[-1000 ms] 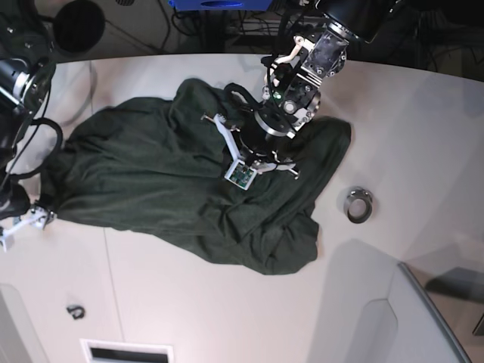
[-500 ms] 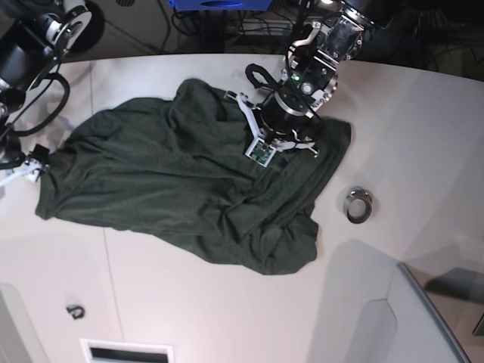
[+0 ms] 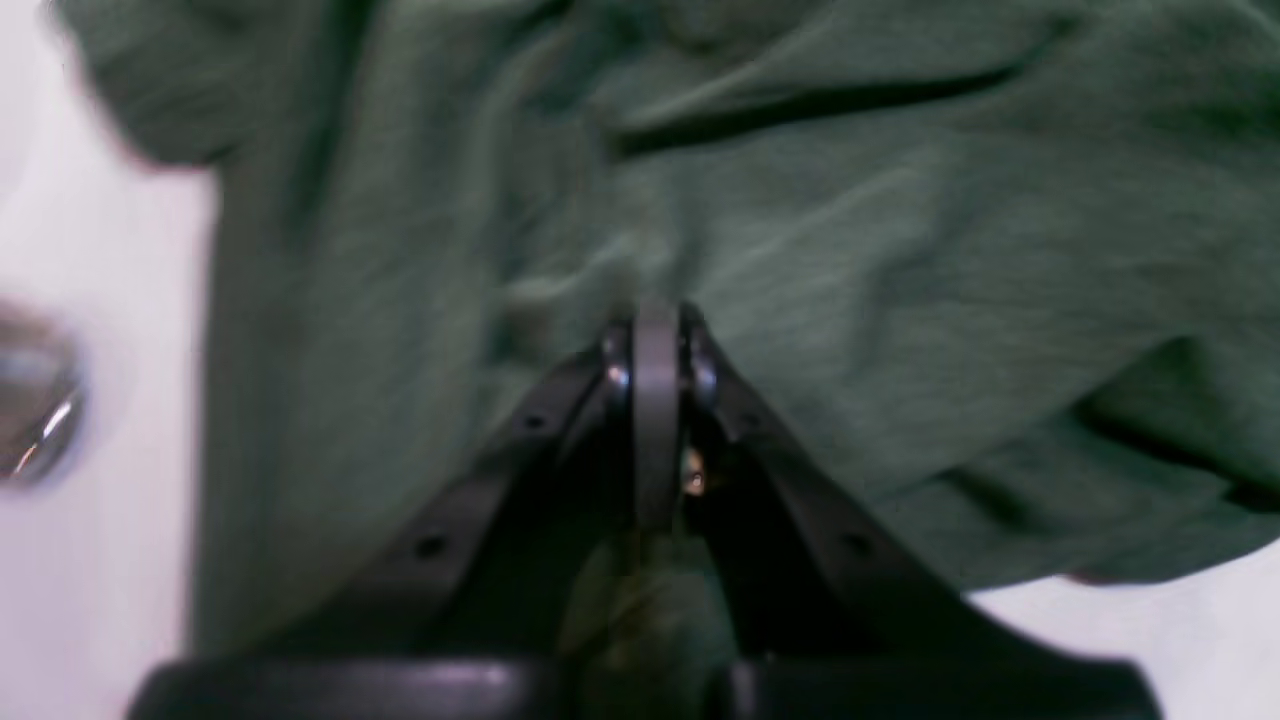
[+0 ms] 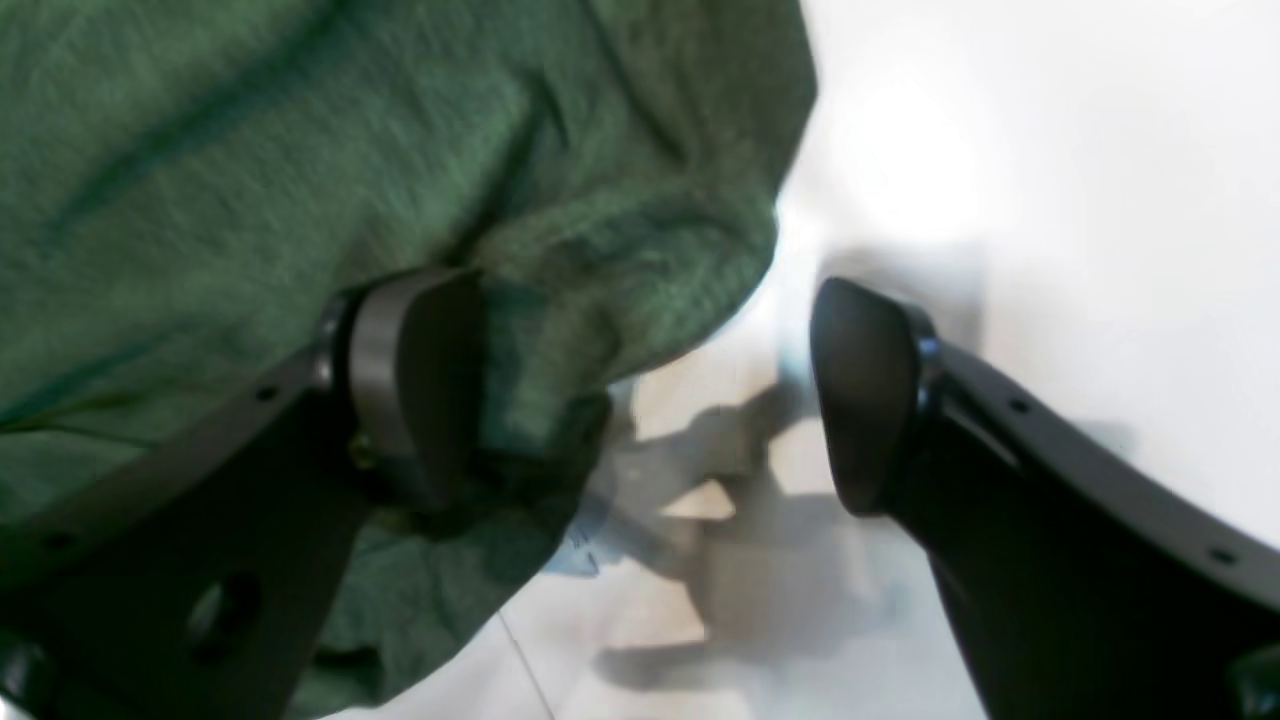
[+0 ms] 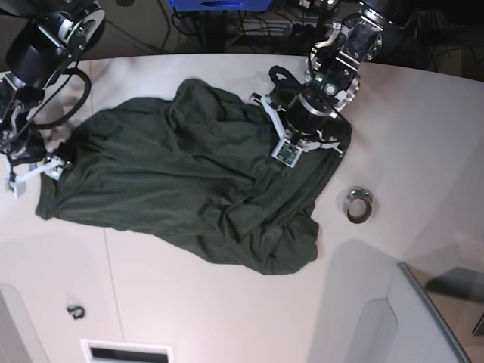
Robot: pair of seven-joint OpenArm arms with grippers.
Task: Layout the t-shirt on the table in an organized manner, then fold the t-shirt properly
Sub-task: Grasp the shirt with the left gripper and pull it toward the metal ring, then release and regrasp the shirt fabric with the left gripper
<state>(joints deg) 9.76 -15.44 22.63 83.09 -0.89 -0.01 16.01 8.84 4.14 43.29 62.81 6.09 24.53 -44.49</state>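
Note:
The dark green t-shirt [image 5: 166,174] lies crumpled and partly spread on the white table [image 5: 189,302]. My left arm's wrist [image 5: 306,121] hangs over the shirt's upper right part. In the left wrist view my left gripper [image 3: 655,335] is shut, its tips over the t-shirt [image 3: 900,250] with nothing between them. At the shirt's left edge my right gripper [image 5: 34,170] stands open. In the right wrist view the right gripper [image 4: 640,390] has one finger against the t-shirt [image 4: 250,130] hem and the other over the bare table [image 4: 1050,150].
A small metal ring [image 5: 359,204] lies right of the shirt and shows blurred in the left wrist view as the ring [image 3: 30,400]. A small dark hook [image 5: 74,310] and a white slot [image 5: 125,352] sit near the front left. A grey panel [image 5: 423,318] covers the front right corner.
My left arm has moved up and to the right over the shirt. My right gripper came up to the shirt's left edge and opened wider. The shirt's left side still lies where it was.

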